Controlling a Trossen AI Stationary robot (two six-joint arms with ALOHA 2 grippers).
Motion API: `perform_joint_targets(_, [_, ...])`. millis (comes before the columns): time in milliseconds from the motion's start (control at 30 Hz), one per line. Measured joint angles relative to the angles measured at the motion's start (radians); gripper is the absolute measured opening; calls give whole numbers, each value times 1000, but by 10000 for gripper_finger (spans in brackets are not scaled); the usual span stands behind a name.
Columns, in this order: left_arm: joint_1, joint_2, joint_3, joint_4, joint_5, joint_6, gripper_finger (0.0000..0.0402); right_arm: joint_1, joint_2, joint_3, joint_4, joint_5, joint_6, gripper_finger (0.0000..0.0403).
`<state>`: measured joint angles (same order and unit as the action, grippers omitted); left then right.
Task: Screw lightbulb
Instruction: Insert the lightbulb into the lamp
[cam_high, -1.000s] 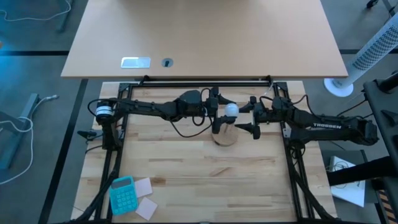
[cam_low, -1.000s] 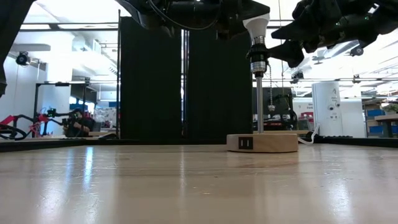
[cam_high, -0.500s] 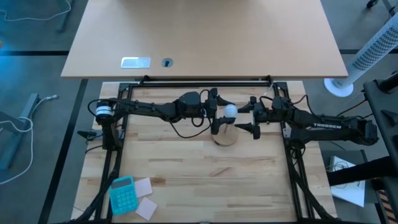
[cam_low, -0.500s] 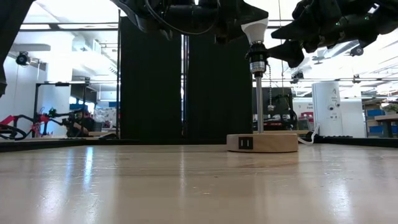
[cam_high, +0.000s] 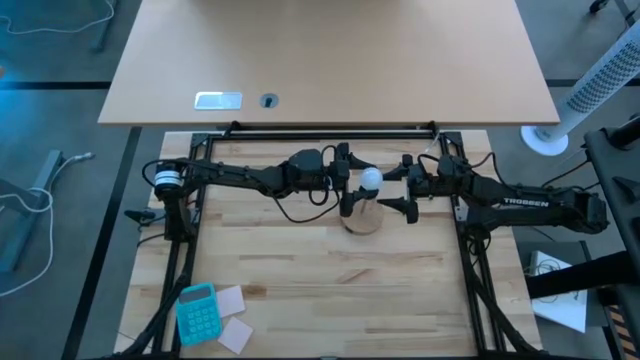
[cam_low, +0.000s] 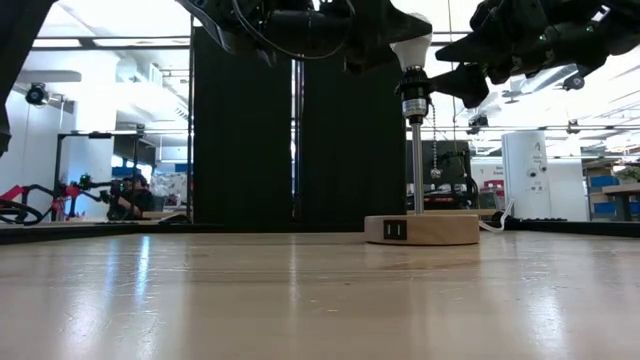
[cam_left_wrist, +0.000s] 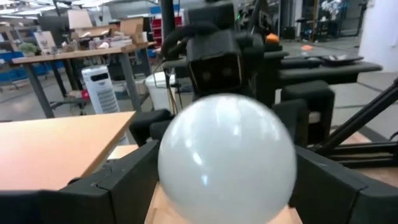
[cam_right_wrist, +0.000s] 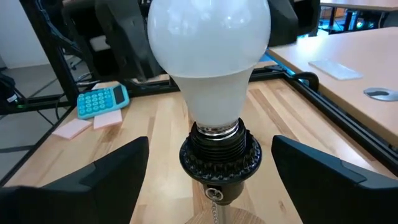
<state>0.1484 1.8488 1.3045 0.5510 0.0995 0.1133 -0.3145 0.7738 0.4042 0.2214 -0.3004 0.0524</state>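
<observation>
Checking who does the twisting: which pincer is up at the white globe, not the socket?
The left pincer, level with the lightbulb globe. The right pincer is open and lower, straddling the black socket without touching it.

The left gripper is the one mover here: its dark fingers have spread, loosening off the glossy white globe-shaped lightbulb. From the left wrist they now stand on either side of the globe with the bulb between them. Up high, the left arm has barely moved, so the gap between its gripper and the bulb looks unchanged. In the low view its dark bulk has dipped slightly, with the bulb's white neck showing about as before.
</observation>
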Motion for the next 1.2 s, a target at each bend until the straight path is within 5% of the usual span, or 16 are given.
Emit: perform_joint_targets(1200, [-4,0,0,10,15,6,310,0,0,0,0,14,-9,338])
